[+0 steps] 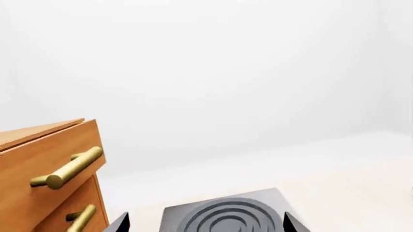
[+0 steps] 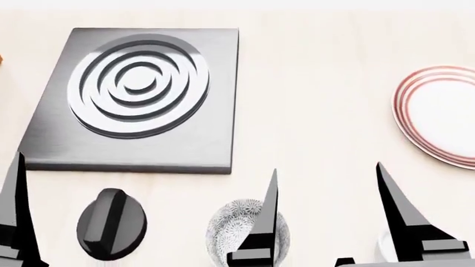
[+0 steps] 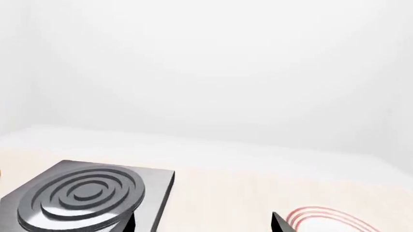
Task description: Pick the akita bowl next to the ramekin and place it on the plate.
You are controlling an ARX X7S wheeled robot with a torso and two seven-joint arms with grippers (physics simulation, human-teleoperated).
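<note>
The right gripper [image 2: 326, 183] is held wide open above the counter's [image 2: 319, 111] near edge, nothing between its fingers. The akita bowl [image 2: 241, 228] is seen behind its left finger. The plate [image 2: 438, 114] lies at the right edge. Of the left gripper [image 2: 16, 183] both fingers are seen, wide apart.

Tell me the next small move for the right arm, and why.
Probably lower the right gripper and shift it over the akita bowl. In the head view its fingers stand wide apart, holding nothing; one finger crosses the bowl, which sits on the counter near the bottom edge. The plate lies empty at the right edge. The ramekin is barely visible behind the other finger.
</note>
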